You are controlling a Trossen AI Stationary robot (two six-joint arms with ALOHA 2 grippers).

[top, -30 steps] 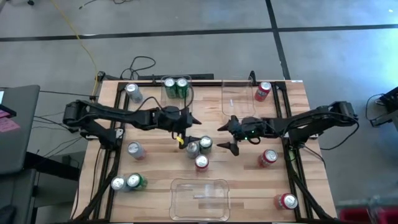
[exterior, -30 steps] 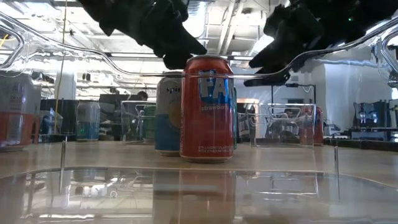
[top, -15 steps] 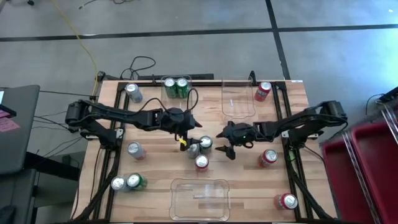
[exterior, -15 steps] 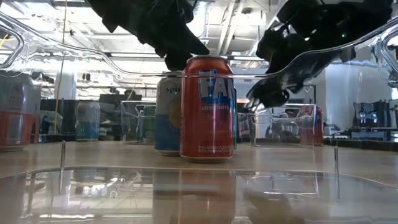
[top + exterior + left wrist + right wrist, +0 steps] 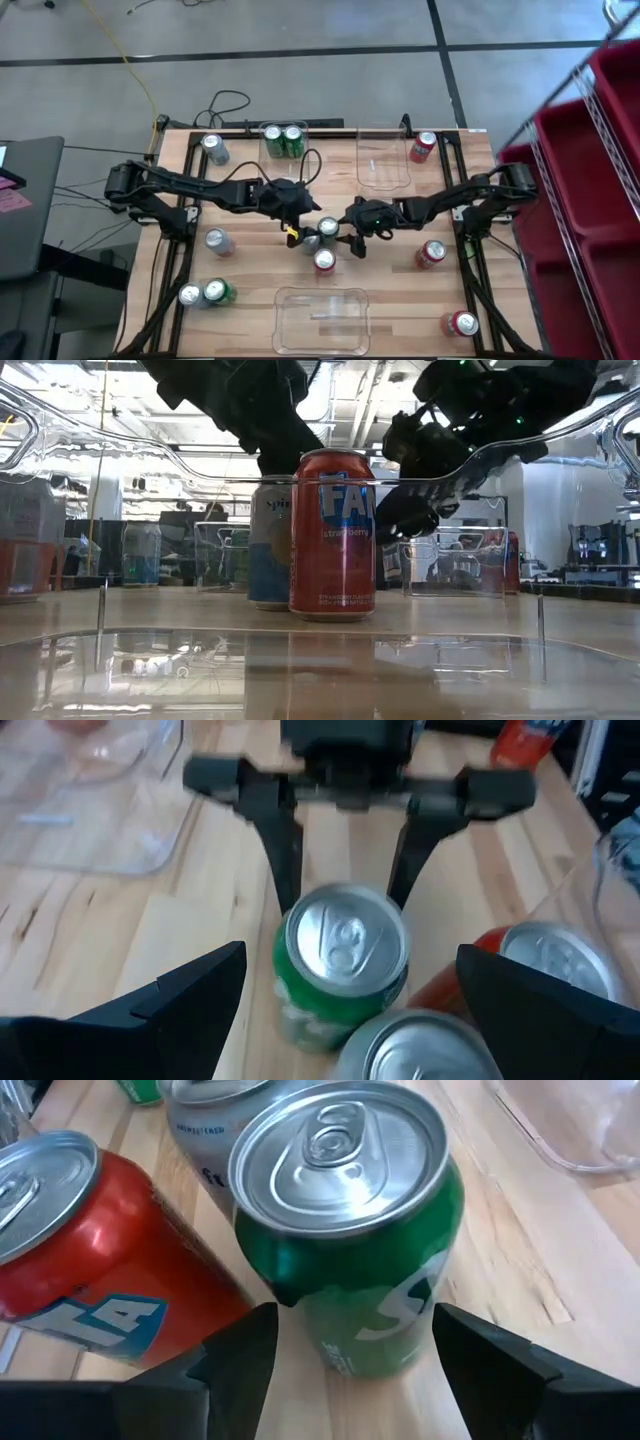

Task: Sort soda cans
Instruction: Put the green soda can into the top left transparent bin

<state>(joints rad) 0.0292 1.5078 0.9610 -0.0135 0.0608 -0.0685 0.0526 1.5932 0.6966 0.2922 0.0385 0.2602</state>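
Three soda cans stand together at the table's middle: a green can [image 5: 328, 228] [image 5: 350, 1230], a silver can [image 5: 311, 241] [image 5: 420, 1050] and a red can [image 5: 324, 261] [image 5: 333, 535]. My right gripper [image 5: 343, 230] [image 5: 350, 1370] has come in from the right, low, and is at the green can, with one finger on each side. The left wrist view shows it [image 5: 345, 860] behind that can. My left gripper [image 5: 304, 218] [image 5: 350, 1020] hovers open above the silver can, holding nothing. My right gripper has its fingers [image 5: 245, 1355] beside the green can's wall [image 5: 290, 1280], slanting down from the table's right side. The can stands upright on the table. I cannot tell whether the fingers touch it.
Two green cans stand in the far left clear bin [image 5: 282, 150]. The far right bin [image 5: 383, 165] and the near bin [image 5: 320, 318] are clear plastic too. Loose cans stand around: silver [image 5: 212, 146] [image 5: 217, 240], a silver and green pair [image 5: 203, 292], red [image 5: 424, 146] [image 5: 432, 251] [image 5: 461, 322]. A red cart [image 5: 590, 170] stands beside the table's right edge.
My right gripper has moved toward the table's left and down, from beside the middle cans to around the green can. The red cart has rolled in at the table's right. The cans have not moved.
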